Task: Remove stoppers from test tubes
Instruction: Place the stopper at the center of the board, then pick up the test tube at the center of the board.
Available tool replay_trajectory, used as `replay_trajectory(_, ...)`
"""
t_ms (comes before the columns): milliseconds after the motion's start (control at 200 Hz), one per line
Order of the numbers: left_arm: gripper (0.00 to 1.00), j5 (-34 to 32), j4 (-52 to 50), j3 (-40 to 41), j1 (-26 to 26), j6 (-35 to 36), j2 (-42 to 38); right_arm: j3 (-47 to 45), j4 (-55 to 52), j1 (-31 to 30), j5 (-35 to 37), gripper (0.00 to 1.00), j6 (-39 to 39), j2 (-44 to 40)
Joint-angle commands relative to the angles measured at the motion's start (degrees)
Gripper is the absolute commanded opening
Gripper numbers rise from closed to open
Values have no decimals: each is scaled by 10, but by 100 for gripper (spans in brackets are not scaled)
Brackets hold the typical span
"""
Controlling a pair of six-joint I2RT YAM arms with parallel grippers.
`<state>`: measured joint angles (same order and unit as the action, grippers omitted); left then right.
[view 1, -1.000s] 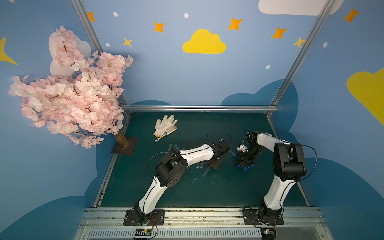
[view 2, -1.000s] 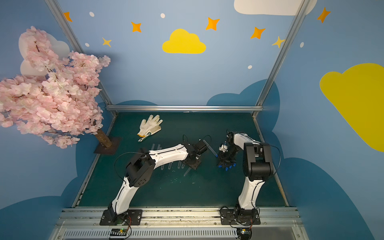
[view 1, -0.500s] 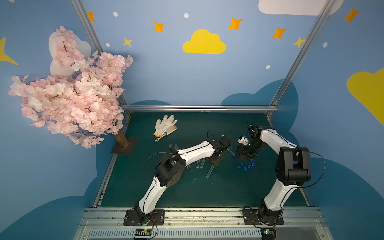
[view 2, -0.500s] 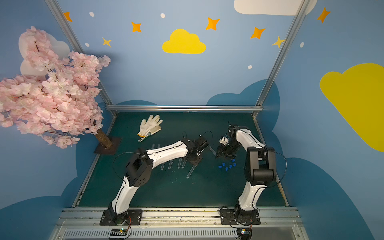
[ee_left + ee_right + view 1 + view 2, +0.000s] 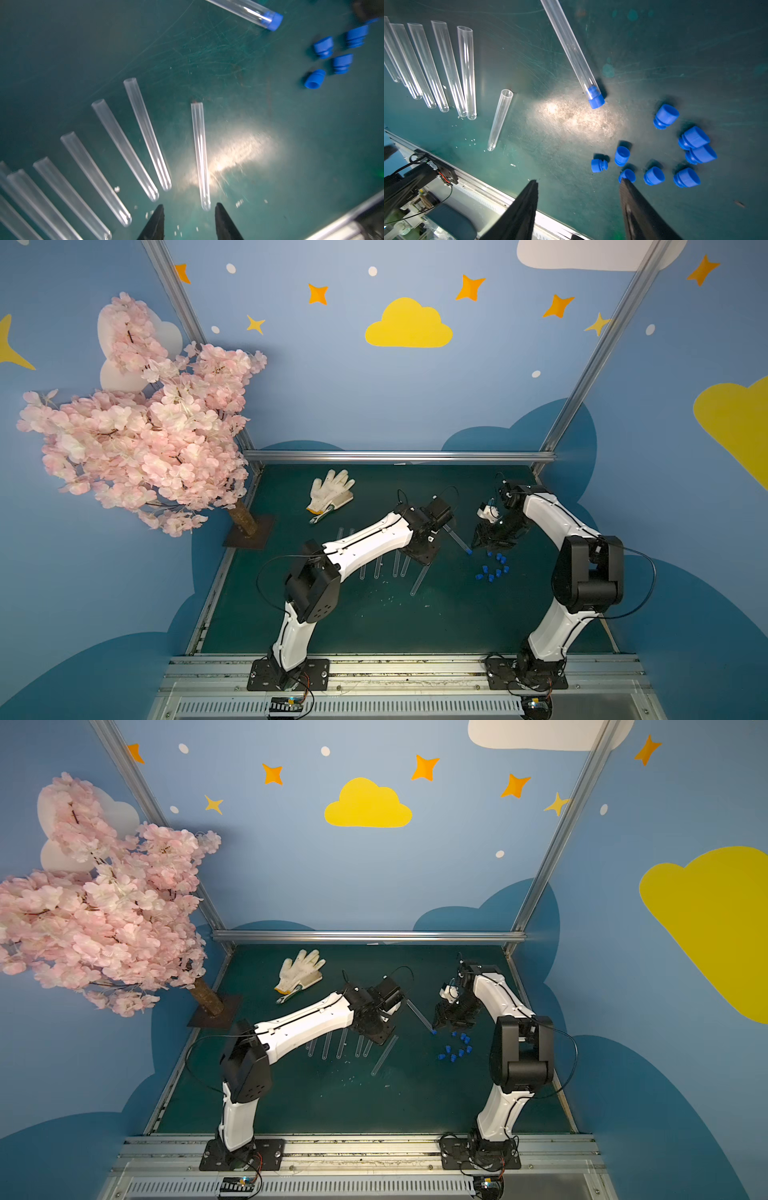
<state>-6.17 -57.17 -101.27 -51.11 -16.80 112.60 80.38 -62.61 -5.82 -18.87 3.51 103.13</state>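
Several bare clear test tubes lie in a row on the green mat, seen in both top views under the left arm. One more bare tube lies apart from the row, just ahead of my left gripper, which is open and empty. A last tube still carries its blue stopper and lies between the arms. Several loose stoppers are heaped near my right gripper, which hangs open and empty above the mat.
A white glove lies at the back left of the mat. A pink blossom tree stands on its base at the left edge. The metal front rail runs well away from the right gripper. White crumbs dot the mat.
Both grippers opened. The left one let a bare tube go onto the mat beside the row. The right arm drew back from over the stopper heap.
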Motion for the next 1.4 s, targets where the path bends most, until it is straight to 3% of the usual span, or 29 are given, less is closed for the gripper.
replay_trajectory(0, 47, 32, -21, 39, 0, -48, -46, 14, 9, -12, 9, 64, 3, 6)
replay_trajectory(240, 71, 64, -5, 100, 14, -51, -113, 59, 7, -43, 44, 66, -10, 52)
replay_trajectory(461, 79, 108, 47, 174, 45, -42, -173, 169, -49, -79, 114, 67, -4, 137)
replay_trajectory(751, 80, 191, 115, 259, 77, -32, -231, 334, -123, -115, 158, 67, -8, 247)
replay_trajectory(1116, 80, 191, 133, 259, 109, -56, -249, 444, -132, -132, 129, 61, -8, 348)
replay_trajectory(1277, 80, 189, 138, 261, 118, -75, -243, 466, -127, -132, 124, 42, 2, 374)
replay_trajectory(1392, 80, 192, 141, 267, 123, -88, -246, 486, -139, -133, 124, 37, 10, 390)
